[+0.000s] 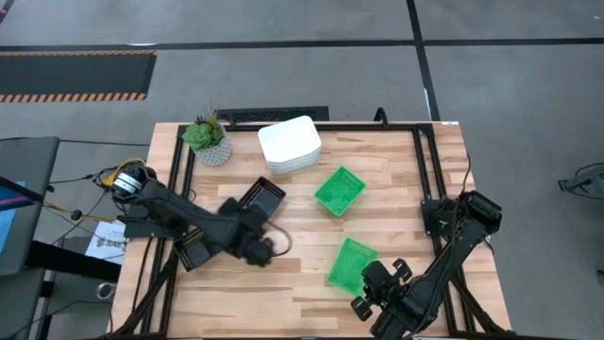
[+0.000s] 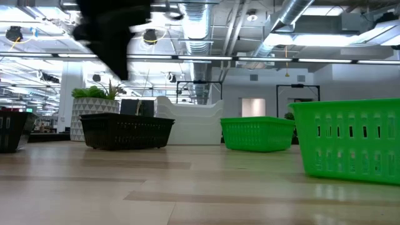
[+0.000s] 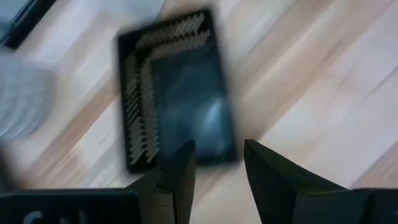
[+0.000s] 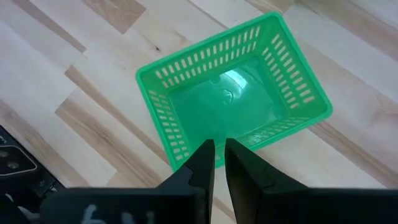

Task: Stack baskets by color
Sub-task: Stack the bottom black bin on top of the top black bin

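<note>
Left claw (image 3: 217, 163), parted and empty, hangs over the black basket (image 1: 261, 197) at tabletop centre. Right claw (image 1: 377, 283), pinched shut, waits at five o'clock by a green basket (image 1: 353, 263). Off-centre descent could shove the black basket away.

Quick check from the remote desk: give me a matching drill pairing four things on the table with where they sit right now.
Things:
1. white baskets
2. potted plant
3. right hand
4. left hand

Places:
A. above a black basket, fingers apart
B. far-left corner of the table
C. stacked at the far edge, beside the plant
D. at the rim of a green basket, fingers shut

Pairs: 1-C, 2-B, 3-D, 4-A
</note>
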Motion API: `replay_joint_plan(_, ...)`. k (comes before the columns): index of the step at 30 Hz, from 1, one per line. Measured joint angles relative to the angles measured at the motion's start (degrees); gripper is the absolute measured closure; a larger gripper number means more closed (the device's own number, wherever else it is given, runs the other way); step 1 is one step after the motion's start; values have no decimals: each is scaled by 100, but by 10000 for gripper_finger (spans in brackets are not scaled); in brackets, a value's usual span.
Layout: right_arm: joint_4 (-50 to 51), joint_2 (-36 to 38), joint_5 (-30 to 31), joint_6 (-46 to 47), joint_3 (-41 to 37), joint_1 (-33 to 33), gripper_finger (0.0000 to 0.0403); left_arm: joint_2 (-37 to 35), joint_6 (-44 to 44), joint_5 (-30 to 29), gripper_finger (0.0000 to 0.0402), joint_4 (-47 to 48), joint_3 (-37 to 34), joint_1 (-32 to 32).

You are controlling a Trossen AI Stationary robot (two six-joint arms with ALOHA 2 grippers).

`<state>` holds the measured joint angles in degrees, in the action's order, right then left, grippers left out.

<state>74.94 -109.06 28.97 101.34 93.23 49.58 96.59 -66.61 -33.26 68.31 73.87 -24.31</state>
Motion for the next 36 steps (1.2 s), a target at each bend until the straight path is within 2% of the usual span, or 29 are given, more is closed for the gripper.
replay_joint_plan(4, -3, -1, 2, 0, 0, 24, 340, -29, -792, 455, 277, 1354, -12, -603)
replay_joint_plan(6, -19, 0, 2, 0, 0, 22, 340, -30, -921, 845, 275, 1629, -33, -849)
replay_joint_plan(9, -20, 0, 2, 0, 0, 22, 340, -30, -979, 1472, 261, 1660, -83, -1198)
replay_joint_plan(13, -20, -1, 2, -3, 0, 22, 340, -26, -800, 2127, 230, 1148, -154, -1665)
replay_joint_plan(17, -73, -1, 2, -92, 0, 22, 340, -26, -702, 2190, 218, 1041, -162, -2073)
replay_joint_plan(23, -68, 0, 2, -121, 0, 22, 340, -26, -1037, 2070, 217, 990, -244, -2235)
replay_joint_plan(32, -63, -1, 0, -154, 0, 22, 340, -22, -1174, 2406, 216, 809, -1421, -2210)
replay_joint_plan(36, -60, 0, -9, -153, 0, 22, 340, -22, -1153, 2613, 217, 309, -1759, -2185)
